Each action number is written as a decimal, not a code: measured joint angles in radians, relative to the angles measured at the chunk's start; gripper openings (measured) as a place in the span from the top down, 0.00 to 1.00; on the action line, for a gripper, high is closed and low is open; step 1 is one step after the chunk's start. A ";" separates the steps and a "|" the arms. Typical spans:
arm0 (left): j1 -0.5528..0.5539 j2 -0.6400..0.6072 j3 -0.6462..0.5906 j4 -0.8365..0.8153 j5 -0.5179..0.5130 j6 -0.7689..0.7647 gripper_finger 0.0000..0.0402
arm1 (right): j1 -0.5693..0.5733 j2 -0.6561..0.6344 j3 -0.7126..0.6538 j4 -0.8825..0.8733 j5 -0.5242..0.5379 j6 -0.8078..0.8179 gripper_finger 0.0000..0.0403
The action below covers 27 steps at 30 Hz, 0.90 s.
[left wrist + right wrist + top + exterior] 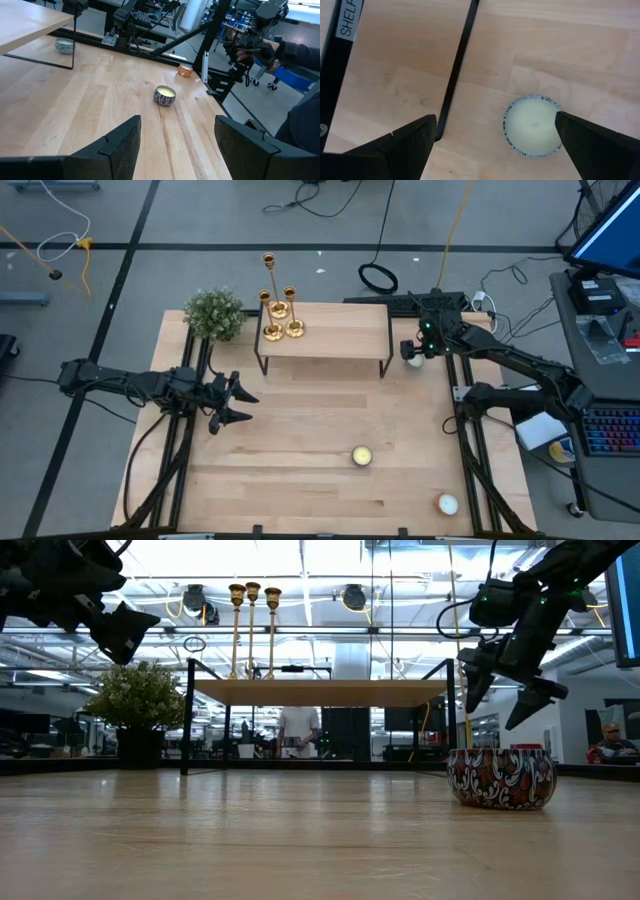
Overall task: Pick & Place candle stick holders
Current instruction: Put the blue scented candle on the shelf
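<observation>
Brass candle stick holders (277, 312) stood on shelf (330, 340) | right gripper (495, 145) spread wide, empty, above candle tin (532, 127) beside shelf | left gripper (236, 404) parted, empty

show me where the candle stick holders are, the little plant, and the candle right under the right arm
candle stick holders (280, 315): high view, round bases on the raised shelf.
plant (214, 313): high view, middle of its foliage.
candle (533, 126): right wrist view, pale wax top, between the open jaws.

A potted plant (214, 313) sits at eleven o'clock beside a small wooden shelf (330, 330). Three tin candles dot the table (300, 470): two o'clock (414, 361), five o'clock (361, 456), and the corner (447, 503).
</observation>
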 joint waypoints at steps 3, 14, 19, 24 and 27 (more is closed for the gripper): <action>0.000 0.000 0.000 0.000 0.000 0.000 0.37 | 0.000 0.000 0.000 0.000 0.000 -0.018 0.01; 0.000 0.000 0.000 0.000 0.000 -0.003 0.37 | 0.000 0.000 0.000 0.017 0.108 -0.021 0.01; 0.000 0.000 0.000 0.000 0.000 0.002 0.37 | 0.003 0.000 0.000 0.015 0.067 -0.026 0.01; 0.000 0.000 0.000 -0.001 0.000 -0.002 0.37 | -0.010 0.000 0.000 -0.010 0.057 0.019 0.01; 0.000 0.000 0.000 -0.002 0.000 0.000 0.37 | -0.013 0.006 0.000 -0.025 0.054 0.034 0.01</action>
